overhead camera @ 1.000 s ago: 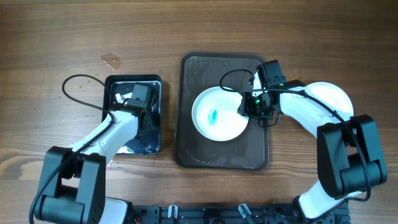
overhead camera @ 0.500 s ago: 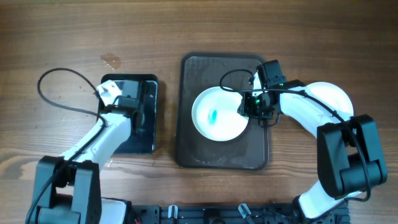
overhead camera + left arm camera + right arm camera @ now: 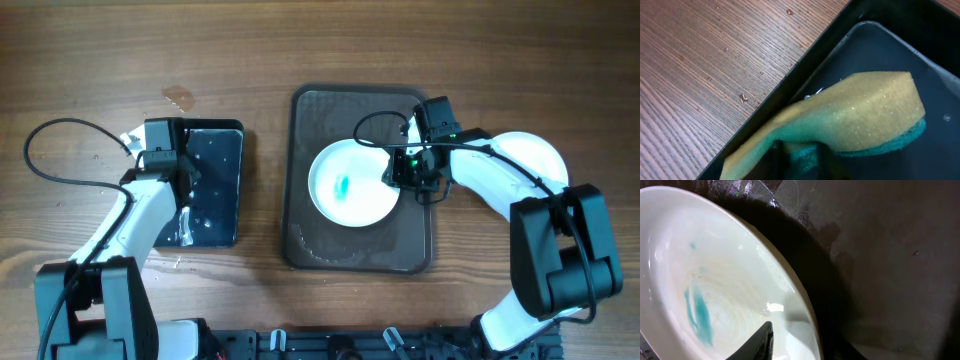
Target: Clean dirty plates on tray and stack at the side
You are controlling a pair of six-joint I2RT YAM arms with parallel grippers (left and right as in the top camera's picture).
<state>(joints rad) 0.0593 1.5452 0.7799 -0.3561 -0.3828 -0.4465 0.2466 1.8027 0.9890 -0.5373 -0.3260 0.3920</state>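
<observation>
A white plate (image 3: 350, 185) with a blue-green smear (image 3: 700, 315) lies on the dark tray (image 3: 310, 240). My right gripper (image 3: 405, 170) is part open at the plate's right rim (image 3: 805, 315), one finger (image 3: 762, 340) inside the plate and the other hidden under the rim. My left gripper (image 3: 160, 150) is at the far left corner of the black water basin (image 3: 215, 185). It is opening on a yellow and green sponge (image 3: 855, 115), which hangs over the basin's edge in the left wrist view. A clean white plate (image 3: 530, 155) lies to the right of the tray.
A wet spot (image 3: 180, 97) marks the wood beyond the basin, and droplets (image 3: 742, 97) lie beside its rim. The left arm's cable (image 3: 45, 140) loops out to the left. The right arm lies over the clean plate.
My left gripper has moved left and toward the far edge of the basin with the sponge. The basin sits a little further left. The right arm and plate have not moved.
</observation>
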